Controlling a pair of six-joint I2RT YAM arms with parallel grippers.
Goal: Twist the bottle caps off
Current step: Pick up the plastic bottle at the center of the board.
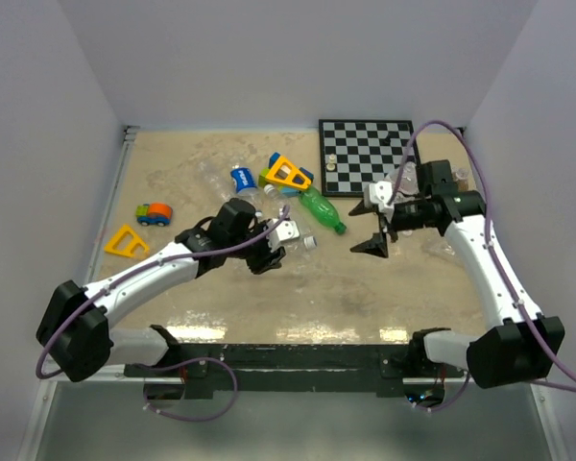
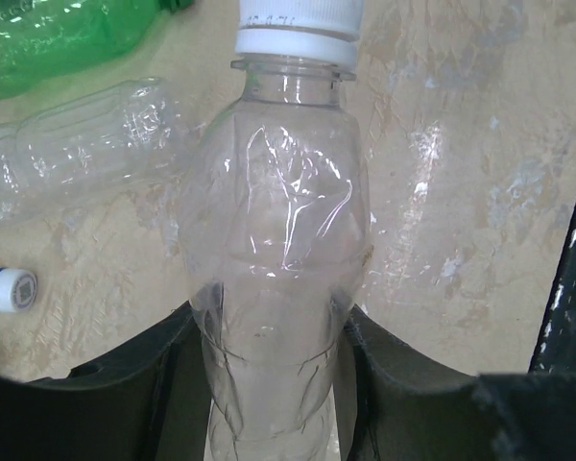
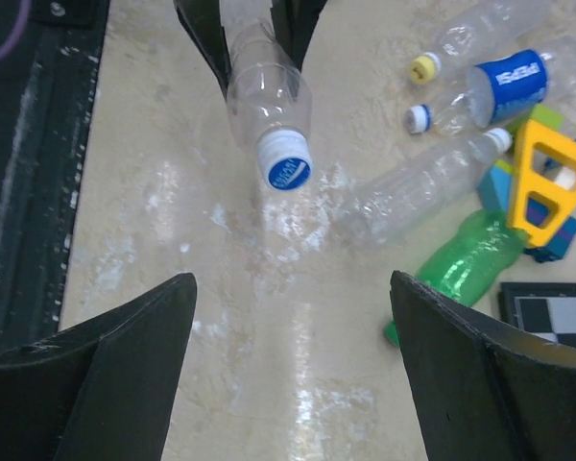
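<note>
My left gripper (image 1: 272, 254) is shut on a clear plastic bottle (image 2: 278, 221), fingers pressing its lower body, and holds it well above the table. Its white screw cap (image 2: 299, 26) is on the neck and points toward my right gripper; the cap top looks blue in the right wrist view (image 3: 288, 171). My right gripper (image 1: 376, 233) is open and empty, a short way from that cap (image 1: 309, 242). On the table lie a green bottle (image 1: 322, 208), a blue-labelled bottle (image 1: 242, 179) and a capped clear bottle (image 3: 413, 192).
A chessboard (image 1: 365, 154) with a few pale pieces lies at the back right. A yellow and blue block toy (image 1: 286, 173) sits by the bottles. A toy car (image 1: 155, 213) and a yellow triangle (image 1: 125, 242) lie at the left.
</note>
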